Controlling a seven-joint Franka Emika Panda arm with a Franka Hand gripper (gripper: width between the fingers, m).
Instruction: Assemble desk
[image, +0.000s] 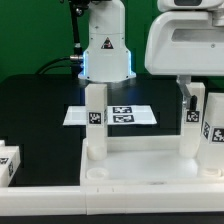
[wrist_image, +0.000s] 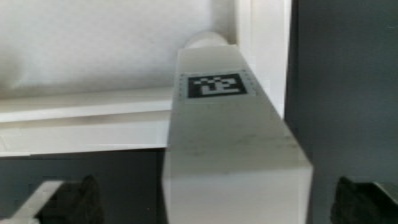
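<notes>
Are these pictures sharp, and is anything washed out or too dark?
Exterior view: even light, fairly sharp, blue glow on the arm's base. Wrist view: the leg is soft, white background pale grey, fingertips nearly black.

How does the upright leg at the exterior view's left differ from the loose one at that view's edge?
The standing leg is upright on the tabletop; the edge leg lies low on the black table, apart from it. The standing leg shows whole; the edge leg is cropped. Both are white with square tags.
</notes>
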